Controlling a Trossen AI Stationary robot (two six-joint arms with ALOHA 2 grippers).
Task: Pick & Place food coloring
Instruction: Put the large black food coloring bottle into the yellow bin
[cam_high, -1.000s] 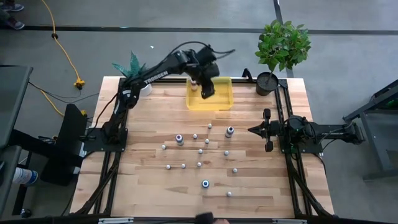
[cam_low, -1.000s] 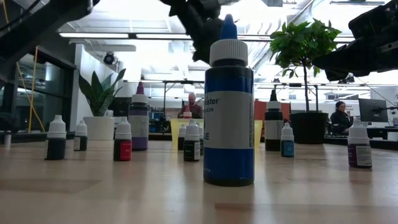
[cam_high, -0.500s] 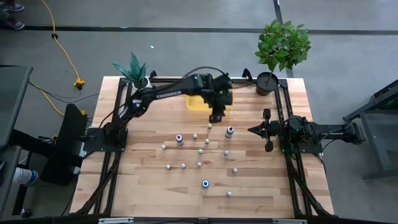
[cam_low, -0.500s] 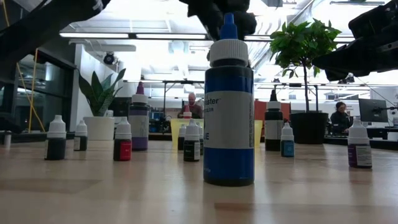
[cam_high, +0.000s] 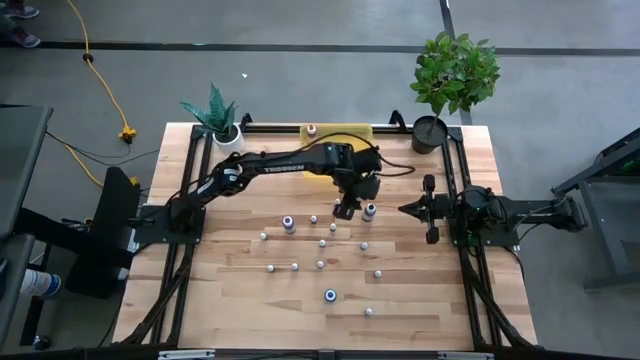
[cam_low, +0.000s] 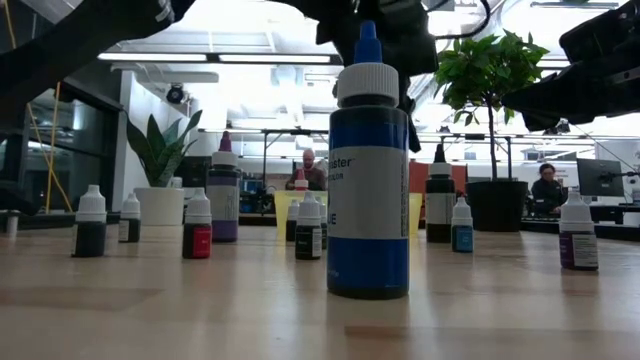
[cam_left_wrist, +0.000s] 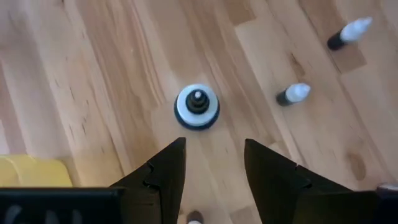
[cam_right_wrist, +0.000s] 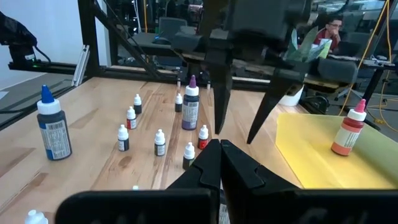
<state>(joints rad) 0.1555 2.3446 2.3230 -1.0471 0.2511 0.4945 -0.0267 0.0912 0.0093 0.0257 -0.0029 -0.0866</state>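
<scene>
Several food coloring bottles stand upright, scattered over the middle of the wooden table. Among them are a large blue one (cam_low: 367, 170), a purple-capped one (cam_low: 224, 190) and small whitish ones (cam_high: 321, 243). A pink-capped bottle (cam_right_wrist: 349, 130) stands in the yellow tray (cam_high: 350, 131). My left gripper (cam_high: 345, 208) hangs open above the table, pointing down. It is just beside a larger dark-capped bottle (cam_high: 369, 211), which the left wrist view shows from above (cam_left_wrist: 197, 106), beyond the fingertips (cam_left_wrist: 214, 144). My right gripper (cam_high: 405, 208) waits shut at the table's right side.
A tall potted plant (cam_high: 455, 72) and a dark pot (cam_high: 430, 134) stand at the far right corner. A small spiky plant (cam_high: 215, 110) stands at the far left. Two small bottles (cam_left_wrist: 292, 93) lie close to the left gripper. People sit in the room behind (cam_low: 547, 188).
My left gripper has left the yellow tray and travelled toward the table's near edge and a little right. It has come lower, over the bottles in the table's middle. The pink-capped bottle stays standing in the tray. My right arm has kept still.
</scene>
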